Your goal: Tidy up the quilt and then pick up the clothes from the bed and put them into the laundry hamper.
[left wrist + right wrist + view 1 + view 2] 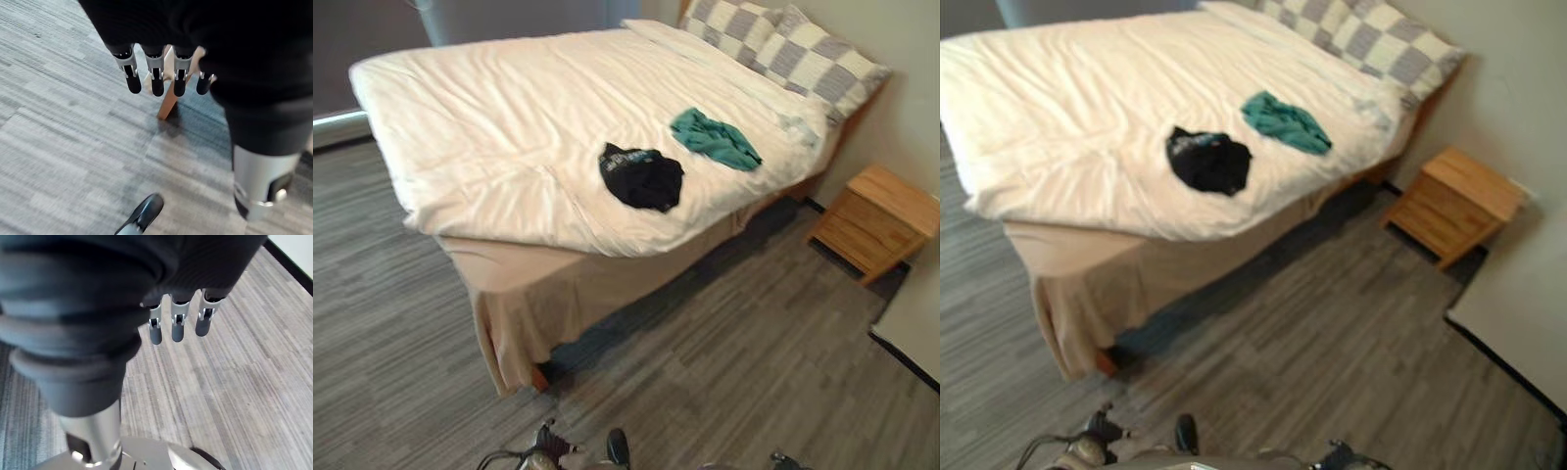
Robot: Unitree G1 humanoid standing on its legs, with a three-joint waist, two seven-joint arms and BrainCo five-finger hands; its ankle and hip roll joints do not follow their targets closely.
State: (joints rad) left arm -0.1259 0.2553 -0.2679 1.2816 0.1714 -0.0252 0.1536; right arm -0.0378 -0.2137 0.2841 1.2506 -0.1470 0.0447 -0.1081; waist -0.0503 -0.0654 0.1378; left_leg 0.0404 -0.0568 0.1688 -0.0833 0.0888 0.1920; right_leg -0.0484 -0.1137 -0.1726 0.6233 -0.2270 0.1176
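Observation:
A cream quilt (pixel 499 127) lies spread over the bed, its near edge hanging past the mattress. On it rest a black garment (pixel 641 176) near the bed's near side and a teal garment (pixel 715 139) further toward the pillows. My left hand (pixel 156 73) hangs down over the floor, fingers straight and holding nothing. My right hand (pixel 178 323) also hangs over the floor with straight, empty fingers. Both hands are well away from the bed.
Two checked pillows (pixel 783 49) lean at the head of the bed. A wooden nightstand (pixel 876 220) stands by the wall at the right. A beige bed skirt (pixel 568 294) covers the frame, with a wooden bed leg (pixel 168 98) at the near corner. Grey wood-pattern floor (pixel 724 362) lies before the bed.

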